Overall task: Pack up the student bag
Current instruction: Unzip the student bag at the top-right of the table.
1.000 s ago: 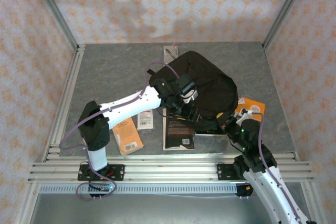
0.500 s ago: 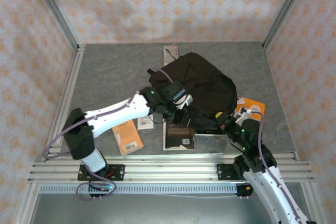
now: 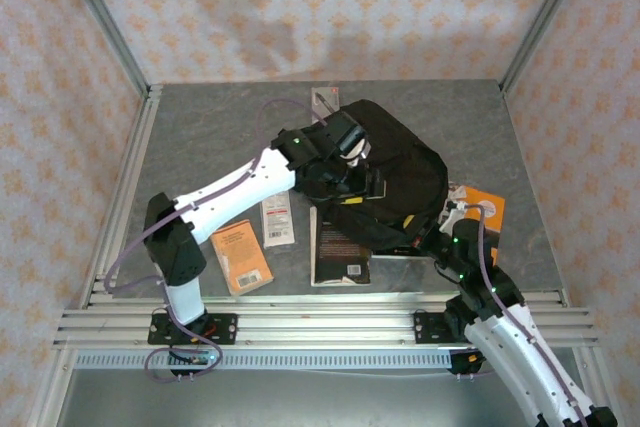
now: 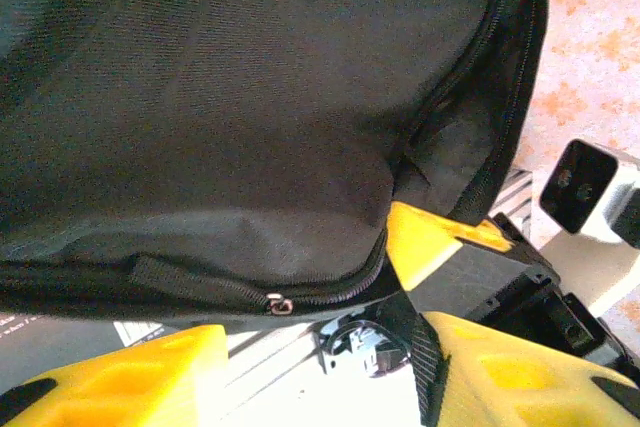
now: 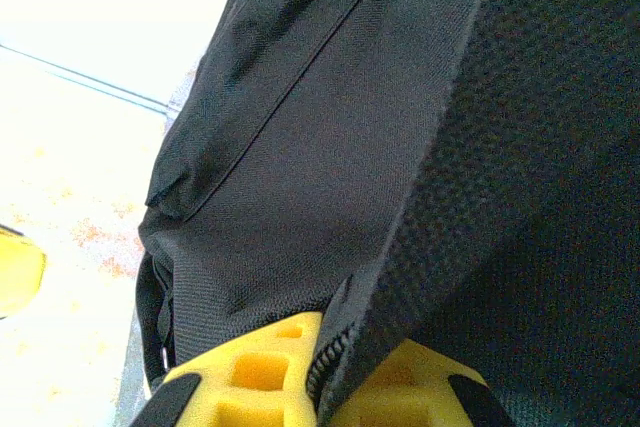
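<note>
Far left of the bench (image 3: 200, 137): an orange book (image 3: 240, 257) lies flat near the front rail, outside the bag.
Next along: a white packet (image 3: 277, 219) sits just beside that book, also loose.
Back edge: a slim pack (image 3: 324, 102) lies beside the bag's far corner. I can't make out what it is.
Centre front: a black book (image 3: 340, 249) lies flat, its far end tucked under the bag's near edge rather than inside it, as far as I can see.
Left gripper (image 4: 320, 352): it hovers at the bag's near-left edge with its yellow fingers spread. I see nothing between them. A zip pull (image 4: 278, 302) sits on the hem just ahead of it.
Student bag (image 3: 400, 167): it lies slumped on its side in the middle of the bench, towards the right, with its near edge lifted a little off the surface.
Right gripper (image 5: 325, 377): its fingers are pressed together on a fold of the bag's fabric at the near-right corner, pinching it.
Far right: a second orange book (image 3: 480, 209) lies partly hidden behind the right arm, touching or just beside the bag.
Progress: early, I'd say. Every book and packet I can see is outside the bag. One side of the bag is gripped, and I can't tell whether its mouth is properly open.
Left to do: open the mouth wide, then load the items one by one.
</note>
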Robot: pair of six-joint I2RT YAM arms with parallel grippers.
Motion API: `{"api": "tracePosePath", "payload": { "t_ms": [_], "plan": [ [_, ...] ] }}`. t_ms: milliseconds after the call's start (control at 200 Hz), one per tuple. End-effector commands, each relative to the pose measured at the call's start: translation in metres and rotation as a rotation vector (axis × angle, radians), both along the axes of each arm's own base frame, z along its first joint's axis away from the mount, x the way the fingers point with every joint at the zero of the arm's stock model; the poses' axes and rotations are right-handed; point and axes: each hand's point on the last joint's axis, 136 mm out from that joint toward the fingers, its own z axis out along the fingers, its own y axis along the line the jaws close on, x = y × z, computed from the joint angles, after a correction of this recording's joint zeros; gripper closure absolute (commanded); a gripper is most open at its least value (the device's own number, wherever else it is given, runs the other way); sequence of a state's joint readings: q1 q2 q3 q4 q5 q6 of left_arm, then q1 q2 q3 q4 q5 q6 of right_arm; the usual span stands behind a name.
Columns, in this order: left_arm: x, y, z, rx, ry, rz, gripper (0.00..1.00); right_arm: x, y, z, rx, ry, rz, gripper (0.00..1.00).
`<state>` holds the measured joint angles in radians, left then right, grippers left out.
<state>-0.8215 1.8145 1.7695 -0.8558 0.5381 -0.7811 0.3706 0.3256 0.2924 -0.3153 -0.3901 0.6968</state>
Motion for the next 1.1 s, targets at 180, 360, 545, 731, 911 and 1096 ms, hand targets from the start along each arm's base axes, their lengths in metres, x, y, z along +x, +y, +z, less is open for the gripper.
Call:
{"api": "tracePosePath", "payload": {
  "t_ms": [180, 360, 545, 731, 911, 1096],
  "plan": [
    [-0.014, -0.009, 0.0, 0.174, -0.193, -0.341, 0.42, 0.004, 0.008, 0.034, 0.033, -0.106, 0.031, 1.0],
    [-0.018, -0.003, -0.032, 0.331, -0.214, -0.422, 0.43, 0.005, 0.006, 0.037, 0.038, -0.104, 0.015, 1.0],
    [-0.028, -0.004, -0.049, 0.286, -0.15, -0.376, 0.44, 0.005, 0.003, 0.037, 0.031, -0.1, 0.0, 1.0],
    [-0.041, -0.005, -0.072, 0.243, -0.072, -0.335, 0.44, 0.007, 0.003, 0.034, 0.044, -0.088, -0.012, 1.0],
    [-0.038, 0.0, -0.082, 0.269, -0.073, -0.312, 0.44, 0.01, 0.007, 0.034, 0.056, -0.082, -0.003, 1.0],
    [-0.017, 0.004, -0.093, 0.299, -0.073, -0.228, 0.62, 0.012, 0.014, 0.037, 0.084, -0.072, 0.02, 1.0]
  ]
}}
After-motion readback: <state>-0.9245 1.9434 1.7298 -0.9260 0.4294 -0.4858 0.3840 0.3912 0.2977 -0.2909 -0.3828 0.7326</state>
